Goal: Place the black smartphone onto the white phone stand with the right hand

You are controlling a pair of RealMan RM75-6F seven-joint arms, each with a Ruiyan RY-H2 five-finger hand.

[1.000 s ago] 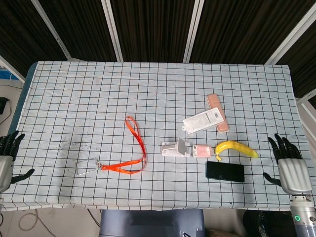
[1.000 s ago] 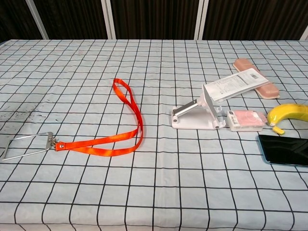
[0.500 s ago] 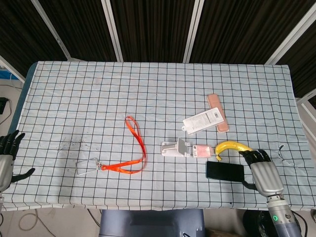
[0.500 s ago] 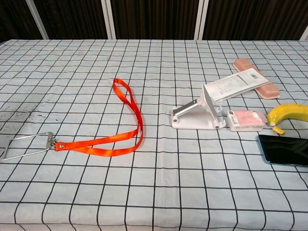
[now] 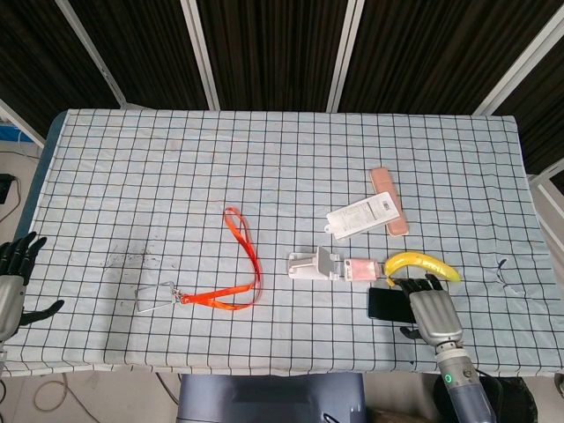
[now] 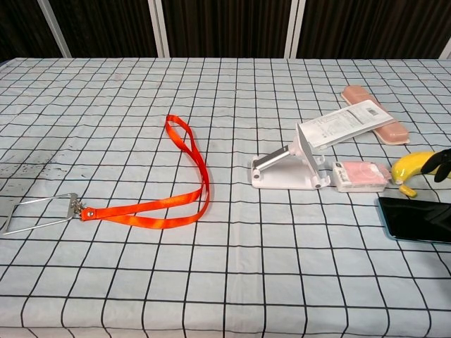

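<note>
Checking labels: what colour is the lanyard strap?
Orange lanyard strap, clearest in chest view.

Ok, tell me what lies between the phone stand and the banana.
A small pink packet lies between the white phone stand and the banana, right beside the stand's end. Both the head and chest views show it.
</note>
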